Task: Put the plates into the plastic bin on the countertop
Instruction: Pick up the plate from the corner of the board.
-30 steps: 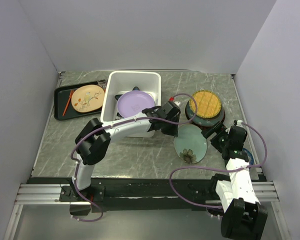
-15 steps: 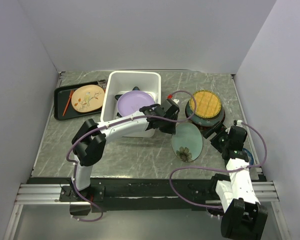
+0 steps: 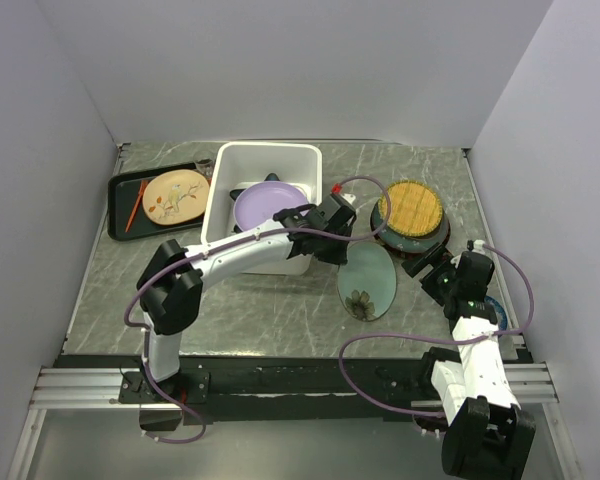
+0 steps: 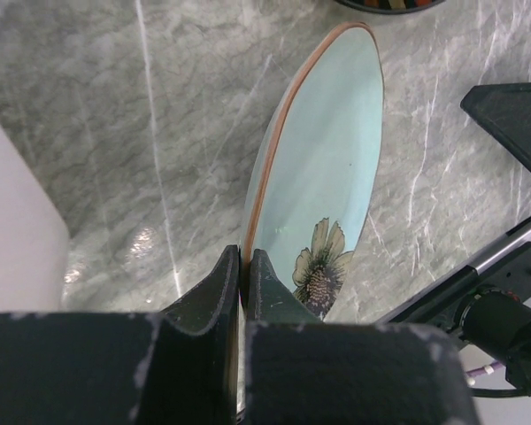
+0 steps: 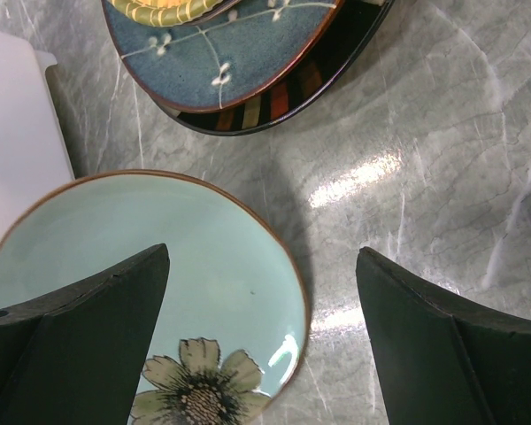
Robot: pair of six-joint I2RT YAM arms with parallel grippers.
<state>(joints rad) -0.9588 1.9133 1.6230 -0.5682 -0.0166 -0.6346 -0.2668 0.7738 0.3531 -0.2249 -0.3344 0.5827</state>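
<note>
My left gripper [image 3: 342, 240] [image 4: 242, 266] is shut on the rim of a pale green plate [image 3: 367, 284] [image 4: 323, 186] [image 5: 150, 266] with a painted flower, holding it tilted above the countertop [image 3: 270, 310]. The white plastic bin [image 3: 227, 170] stands to its left and holds a lavender plate [image 3: 268, 207] over a blue star-shaped plate [image 3: 242, 192]. A stack of plates topped by a yellow woven-look plate [image 3: 411, 206] sits at the right; in the right wrist view a dark teal plate [image 5: 230, 62] shows in that stack. My right gripper [image 3: 432, 268] [image 5: 264, 319] stands open beside the green plate, holding nothing.
A flat black tray [image 3: 123, 190] at the back left carries a tan patterned plate [image 3: 175, 195] and a red stick [image 3: 135, 203]. Another blue plate's edge [image 3: 496, 310] shows beside the right arm. White walls close in the left, back and right sides.
The left gripper has carried the pale green plate leftward toward the bin and tilted it steeper. The right arm has stayed put.
</note>
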